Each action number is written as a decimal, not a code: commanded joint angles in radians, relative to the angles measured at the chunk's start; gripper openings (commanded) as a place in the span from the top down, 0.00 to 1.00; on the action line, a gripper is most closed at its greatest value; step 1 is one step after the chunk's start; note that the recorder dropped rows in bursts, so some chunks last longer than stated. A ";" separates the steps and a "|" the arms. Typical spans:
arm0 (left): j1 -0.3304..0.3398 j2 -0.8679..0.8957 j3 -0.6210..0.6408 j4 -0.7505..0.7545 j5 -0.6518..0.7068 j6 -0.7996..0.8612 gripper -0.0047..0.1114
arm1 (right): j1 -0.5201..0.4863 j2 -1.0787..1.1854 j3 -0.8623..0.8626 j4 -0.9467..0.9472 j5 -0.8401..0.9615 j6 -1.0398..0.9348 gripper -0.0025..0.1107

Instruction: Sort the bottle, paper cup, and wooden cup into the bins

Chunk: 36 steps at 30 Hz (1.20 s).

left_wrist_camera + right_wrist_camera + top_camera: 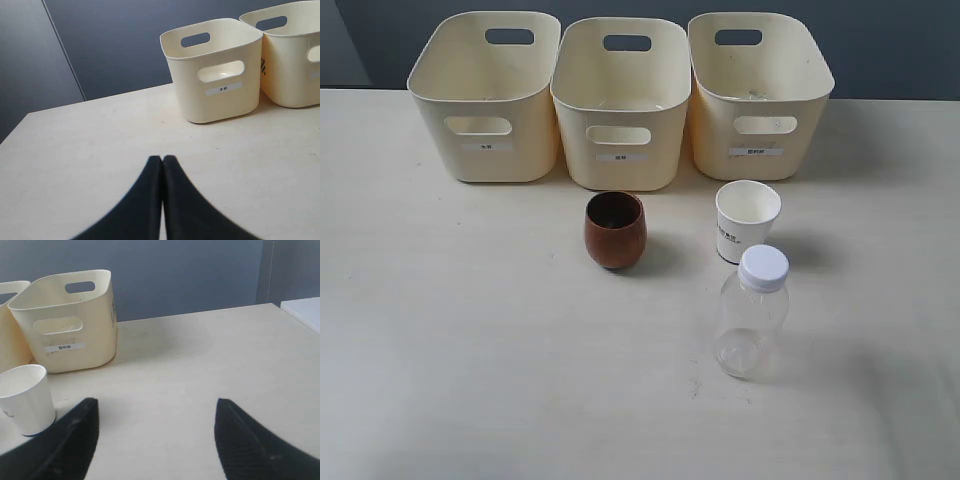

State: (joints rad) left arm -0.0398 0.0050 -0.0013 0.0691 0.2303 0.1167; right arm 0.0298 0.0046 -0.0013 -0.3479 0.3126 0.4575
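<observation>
Three cream bins stand in a row at the back: left bin point(485, 95), middle bin point(620, 100), right bin point(757, 95). In front of them the reddish-brown wooden cup point(615, 230) stands upright, with the white paper cup point(747, 220) to its right. The clear bottle point(752, 312) with a white cap stands nearer the front. Neither arm shows in the exterior view. My left gripper point(162, 159) is shut and empty over bare table, facing the left bin point(215, 70). My right gripper point(156, 407) is open and empty; the paper cup point(27, 397) stands beside one finger, the right bin point(65, 320) behind it.
The pale table point(470, 360) runs wide on both sides and in front of the objects. A dark wall rises behind the bins. A white surface point(305, 310) shows past the table's edge in the right wrist view.
</observation>
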 commanded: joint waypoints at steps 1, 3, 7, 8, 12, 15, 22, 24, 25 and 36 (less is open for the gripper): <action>-0.003 -0.005 0.001 0.000 -0.006 -0.002 0.96 | -0.006 -0.005 0.001 -0.009 -0.008 -0.006 0.42; -0.003 -0.005 0.001 0.000 -0.006 -0.002 0.96 | -0.006 -0.005 0.001 -0.009 -0.008 -0.006 0.42; -0.003 -0.005 0.001 0.000 -0.006 -0.002 0.96 | -0.006 -0.005 0.001 -0.009 -0.008 -0.006 0.42; -0.003 -0.005 0.001 0.000 -0.006 -0.002 0.96 | -0.006 -0.005 0.001 -0.009 -0.008 -0.006 0.42; -0.003 -0.005 0.001 0.000 -0.006 -0.002 0.96 | -0.006 -0.005 0.001 -0.021 -0.001 -0.016 0.42; -0.003 -0.005 0.001 0.000 -0.006 -0.002 0.96 | -0.006 -0.005 0.001 -0.053 0.010 -0.018 0.42; -0.003 -0.005 0.001 0.000 -0.006 -0.002 0.96 | -0.006 -0.005 0.001 -0.056 0.008 -0.018 0.42; -0.003 -0.005 0.001 0.000 -0.006 -0.002 0.96 | -0.006 -0.005 0.001 -0.062 0.008 -0.018 0.42; -0.003 -0.005 0.001 0.000 -0.006 -0.002 0.96 | -0.006 -0.005 0.001 -0.074 0.008 -0.018 0.42; -0.003 -0.005 0.001 0.000 -0.006 -0.002 0.96 | -0.006 -0.005 0.001 -0.097 0.006 -0.014 0.42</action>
State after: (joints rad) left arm -0.0398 0.0050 -0.0013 0.0691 0.2303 0.1167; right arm 0.0298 0.0046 -0.0013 -0.4334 0.3211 0.4453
